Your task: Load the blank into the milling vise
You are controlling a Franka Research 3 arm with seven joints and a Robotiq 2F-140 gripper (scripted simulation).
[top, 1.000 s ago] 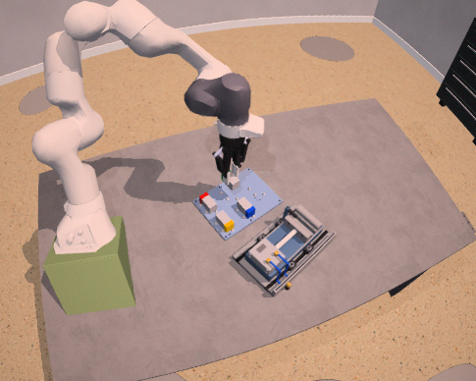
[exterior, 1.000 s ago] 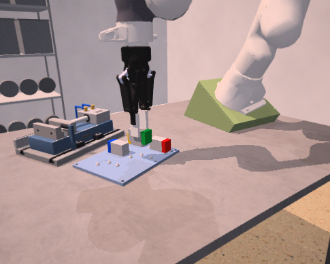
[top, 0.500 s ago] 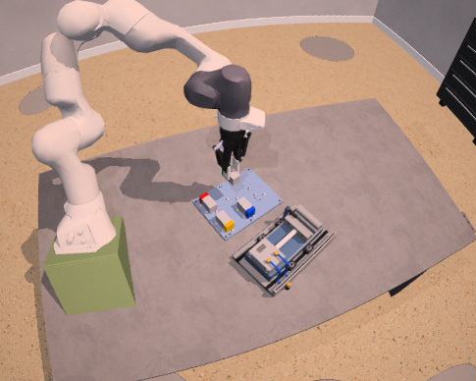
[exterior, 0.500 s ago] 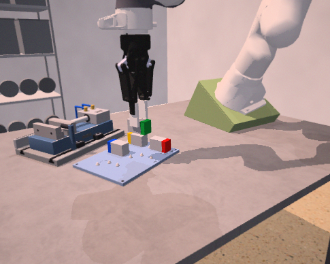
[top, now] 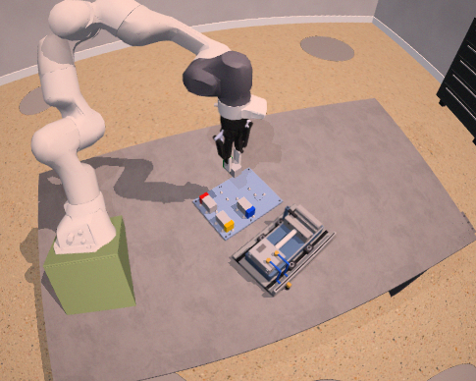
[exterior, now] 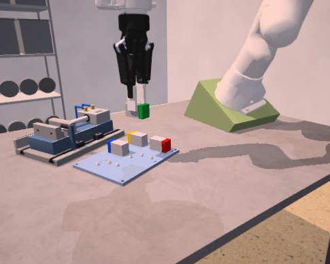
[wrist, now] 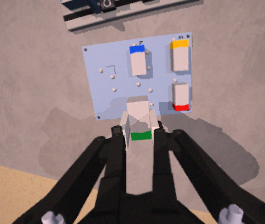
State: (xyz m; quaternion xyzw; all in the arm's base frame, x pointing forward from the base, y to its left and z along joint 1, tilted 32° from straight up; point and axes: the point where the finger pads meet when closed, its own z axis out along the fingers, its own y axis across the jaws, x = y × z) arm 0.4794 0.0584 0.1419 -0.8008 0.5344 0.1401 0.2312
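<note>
My gripper point(top: 233, 163) point(exterior: 136, 101) point(wrist: 139, 117) is shut on the blank with the green end point(top: 236, 172) point(exterior: 143, 111) point(wrist: 138, 106). It holds the blank in the air above the edge of the infeed plate point(top: 267, 203) point(exterior: 126, 177) point(wrist: 97, 95). The blank looks about level; its green end is on the side away from the vise. The vise stands beyond the plate. Its fixed jaw point(top: 309, 219) point(exterior: 47, 131) has no hoses; the other jaw point(top: 261, 254) point(exterior: 97, 116) has blue hoses. A pale rod point(top: 286, 239) point(exterior: 78, 120) runs between them. The low bars cannot be made out.
Blanks with a blue end point(top: 244, 206) point(exterior: 120, 148) point(wrist: 138, 62), a yellow end point(top: 224, 221) point(exterior: 138, 139) point(wrist: 181, 56) and a red end point(top: 208, 202) point(exterior: 157, 143) point(wrist: 181, 95) stand on the infeed plate among small pale pegs. The vise's raised plate has rails along its sides.
</note>
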